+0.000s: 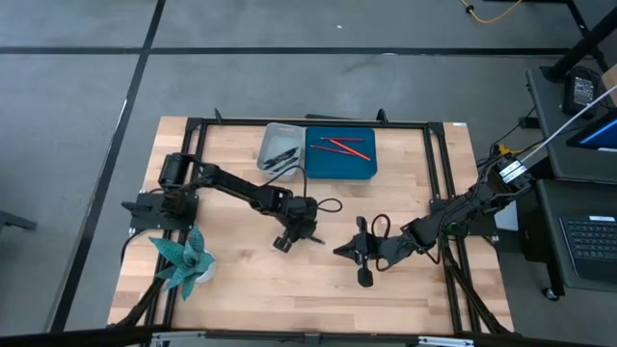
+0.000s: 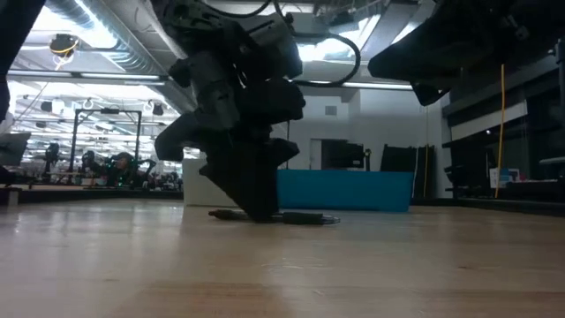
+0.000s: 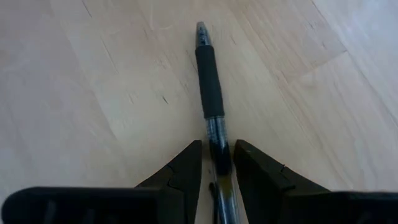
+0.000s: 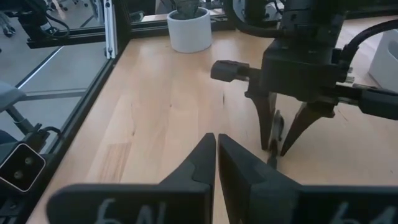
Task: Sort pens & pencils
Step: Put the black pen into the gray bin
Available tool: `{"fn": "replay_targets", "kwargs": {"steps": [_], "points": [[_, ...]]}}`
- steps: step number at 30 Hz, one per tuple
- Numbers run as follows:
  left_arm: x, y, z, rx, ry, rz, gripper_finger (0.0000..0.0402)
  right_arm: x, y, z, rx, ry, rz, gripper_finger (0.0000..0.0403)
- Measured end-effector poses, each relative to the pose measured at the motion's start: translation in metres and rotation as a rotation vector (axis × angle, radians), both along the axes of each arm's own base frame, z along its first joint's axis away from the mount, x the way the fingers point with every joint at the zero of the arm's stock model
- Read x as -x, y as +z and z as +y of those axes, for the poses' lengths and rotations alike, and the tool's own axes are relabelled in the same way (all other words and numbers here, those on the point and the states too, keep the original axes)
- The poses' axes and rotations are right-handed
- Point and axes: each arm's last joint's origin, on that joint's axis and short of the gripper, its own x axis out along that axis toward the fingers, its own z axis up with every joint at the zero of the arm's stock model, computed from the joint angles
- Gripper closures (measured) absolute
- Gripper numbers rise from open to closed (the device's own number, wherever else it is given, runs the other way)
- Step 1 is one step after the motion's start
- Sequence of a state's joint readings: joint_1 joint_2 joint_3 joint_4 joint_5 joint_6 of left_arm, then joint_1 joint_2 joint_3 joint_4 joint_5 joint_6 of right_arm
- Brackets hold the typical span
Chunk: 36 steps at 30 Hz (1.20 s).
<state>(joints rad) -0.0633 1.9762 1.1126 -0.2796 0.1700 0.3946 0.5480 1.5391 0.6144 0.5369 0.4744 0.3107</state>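
A black pen (image 3: 210,87) lies flat on the wooden table, and it also shows in the low view (image 2: 305,217). My left gripper (image 3: 217,158) stands over it near the table's middle (image 1: 289,236), fingers pointing down and part open around the pen. My right gripper (image 4: 216,146) is shut and empty, a little to the right of it (image 1: 359,258). Other dark pens lie in the grey tray (image 1: 280,146). Red pencils lie in the blue tray (image 1: 340,154). My left gripper has the pen's clear barrel (image 3: 217,140) between its two fingers, just behind the black rubber grip. The fingers (image 4: 268,127) come from above, pointing down, and lie across the pen. The pen lies level on the table.
The grey and blue trays stand side by side at the table's far edge. A potted plant (image 1: 185,255) in a white pot (image 4: 189,28) stands at the near left. A black frame (image 1: 439,173) runs around the table top.
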Motion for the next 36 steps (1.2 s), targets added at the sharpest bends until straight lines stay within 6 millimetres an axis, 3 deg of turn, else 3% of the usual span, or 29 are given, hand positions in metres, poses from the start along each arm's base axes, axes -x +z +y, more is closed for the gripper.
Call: {"fn": "replay_targets", "kwargs": {"steps": [4, 8, 16, 22, 26, 32, 36], "points": [[0.0, -0.002, 0.003, 0.003, 0.006, 0.015, 0.0326, 0.0, 0.0, 0.0, -0.003, 0.005, 0.001, 0.0382], [0.001, -0.002, 0.003, -0.016, -0.021, 0.012, 0.038, 0.0, 0.0, 0.0, -0.002, 0.006, 0.001, 0.0382], [0.001, 0.001, 0.004, 0.022, -0.039, -0.004, 0.0382, 0.0, 0.0, 0.0, -0.004, 0.006, 0.001, 0.0382], [0.015, 0.028, 0.005, 0.007, -0.039, -0.003, 0.0383, 0.0, 0.0, 0.0, -0.004, 0.006, 0.002, 0.0382], [0.021, 0.063, 0.005, -0.001, -0.023, -0.092, 0.0383, 0.001, 0.0, 0.001, -0.003, 0.01, 0.003, 0.0382], [0.03, 0.1, 0.005, 0.008, -0.027, -0.208, 0.0383, 0.004, -0.001, 0.007, 0.001, 0.032, 0.008, 0.0382], [0.043, 0.109, 0.007, 0.01, -0.022, -0.236, 0.0383, 0.007, -0.001, 0.011, 0.003, 0.046, 0.008, 0.0382]]}}
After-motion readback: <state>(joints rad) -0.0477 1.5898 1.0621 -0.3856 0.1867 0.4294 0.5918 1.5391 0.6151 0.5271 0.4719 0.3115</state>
